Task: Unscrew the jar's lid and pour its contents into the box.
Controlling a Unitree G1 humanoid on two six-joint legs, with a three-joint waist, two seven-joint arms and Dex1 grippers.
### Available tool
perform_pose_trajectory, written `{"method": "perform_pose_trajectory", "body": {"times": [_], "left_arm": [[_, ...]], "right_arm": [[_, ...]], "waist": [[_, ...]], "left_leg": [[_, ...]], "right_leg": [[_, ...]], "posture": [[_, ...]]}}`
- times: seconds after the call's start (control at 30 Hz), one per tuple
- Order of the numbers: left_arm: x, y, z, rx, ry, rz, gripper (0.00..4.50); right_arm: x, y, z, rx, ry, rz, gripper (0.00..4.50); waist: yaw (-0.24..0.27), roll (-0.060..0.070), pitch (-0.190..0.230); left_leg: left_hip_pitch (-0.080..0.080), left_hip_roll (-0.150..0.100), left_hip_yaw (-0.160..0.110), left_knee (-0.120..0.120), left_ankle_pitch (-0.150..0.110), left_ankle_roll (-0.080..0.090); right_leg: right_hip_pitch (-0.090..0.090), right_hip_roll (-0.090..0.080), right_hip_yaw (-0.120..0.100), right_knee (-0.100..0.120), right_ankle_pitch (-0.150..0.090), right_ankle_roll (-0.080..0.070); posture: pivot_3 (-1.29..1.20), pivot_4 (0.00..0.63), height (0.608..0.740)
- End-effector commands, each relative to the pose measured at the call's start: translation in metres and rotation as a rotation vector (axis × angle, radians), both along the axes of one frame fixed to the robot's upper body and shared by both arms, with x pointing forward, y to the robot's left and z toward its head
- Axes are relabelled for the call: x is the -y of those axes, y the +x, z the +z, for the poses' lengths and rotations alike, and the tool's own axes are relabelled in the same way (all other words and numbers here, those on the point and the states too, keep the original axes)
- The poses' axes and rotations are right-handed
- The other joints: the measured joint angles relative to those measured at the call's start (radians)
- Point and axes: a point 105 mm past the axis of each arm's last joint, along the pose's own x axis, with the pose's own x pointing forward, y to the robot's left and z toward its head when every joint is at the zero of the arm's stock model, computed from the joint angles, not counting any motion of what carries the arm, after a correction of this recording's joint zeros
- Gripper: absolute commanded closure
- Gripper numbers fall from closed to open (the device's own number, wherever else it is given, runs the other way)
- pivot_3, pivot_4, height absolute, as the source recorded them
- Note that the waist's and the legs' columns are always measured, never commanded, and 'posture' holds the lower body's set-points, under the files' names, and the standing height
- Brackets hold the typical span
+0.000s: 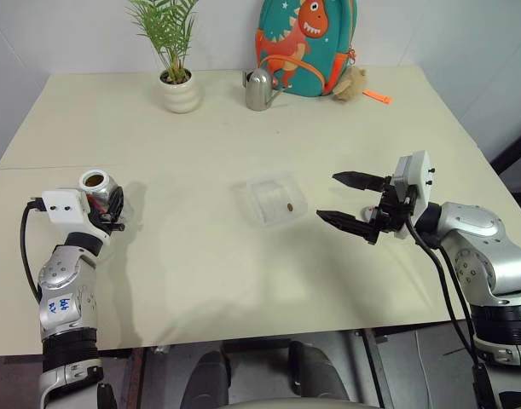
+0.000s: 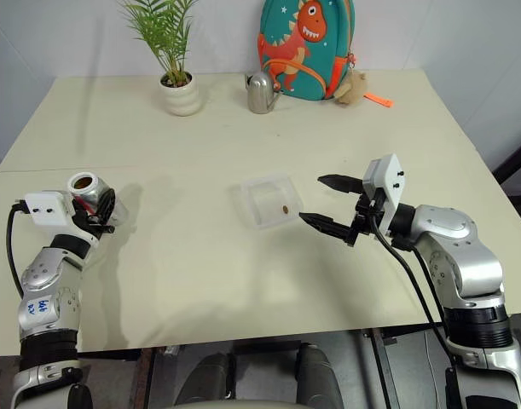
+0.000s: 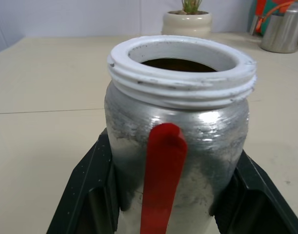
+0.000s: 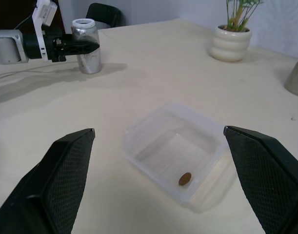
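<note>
The jar (image 3: 178, 141) is shiny silver with a white rim and one red stripe down it. The box (image 4: 175, 148) is see-through, and the little bean (image 4: 185, 179) in it is brown. Both grippers have black fingers (image 4: 66, 170)

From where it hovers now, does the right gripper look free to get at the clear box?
Probably yes. The right gripper hangs open beside the box, fingers pointing toward it, with bare table between them. The left gripper and jar are far off.
</note>
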Motion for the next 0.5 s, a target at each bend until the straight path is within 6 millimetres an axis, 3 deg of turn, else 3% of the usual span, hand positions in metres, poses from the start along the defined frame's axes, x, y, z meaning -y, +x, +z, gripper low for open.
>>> {"method": "perform_pose_trajectory", "body": {"times": [0.03, 0.17, 0.37, 0.5], "left_arm": [[-0.009, -0.006, -0.005, -0.010, -0.001, 0.024, 1.27], [-0.009, -0.011, -0.004, -0.012, 0.014, 0.016, 0.02], [-0.007, -0.036, 0.001, -0.039, 0.084, -0.084, 0.02], [-0.022, -0.063, -0.001, -0.114, 0.199, -0.142, 0.02]], "right_arm": [[-0.001, -0.002, 0.011, 0.050, 0.004, 0.013, 0.00], [-0.002, -0.002, 0.012, 0.052, 0.004, 0.017, 0.00], [-0.002, -0.005, 0.014, 0.055, 0.003, 0.029, 0.00], [0.001, -0.010, 0.011, 0.040, -0.010, 0.045, 0.00]], "waist": [[0.000, 0.000, 0.000], [0.000, 0.000, 0.000], [-0.002, 0.000, 0.000], [-0.004, 0.000, 0.000]], "left_leg": [[0.000, 0.000, 0.000, 0.000, 0.000, 0.000], [0.000, 0.000, 0.000, -0.001, 0.000, 0.000], [-0.001, 0.000, 0.000, -0.002, 0.000, 0.000], [0.000, 0.001, 0.001, -0.003, 0.000, 0.000]], "right_leg": [[0.000, 0.000, 0.000, 0.000, 0.000, 0.000], [0.000, 0.000, 0.000, 0.000, 0.000, 0.000], [-0.001, 0.000, 0.000, 0.000, 0.000, 0.000], [-0.002, 0.000, 0.000, -0.001, -0.001, -0.002]], "posture": [[0.00, 0.150, 0.740], [0.00, 0.150, 0.740], [0.00, 0.150, 0.740], [0.00, 0.150, 0.740]]}}
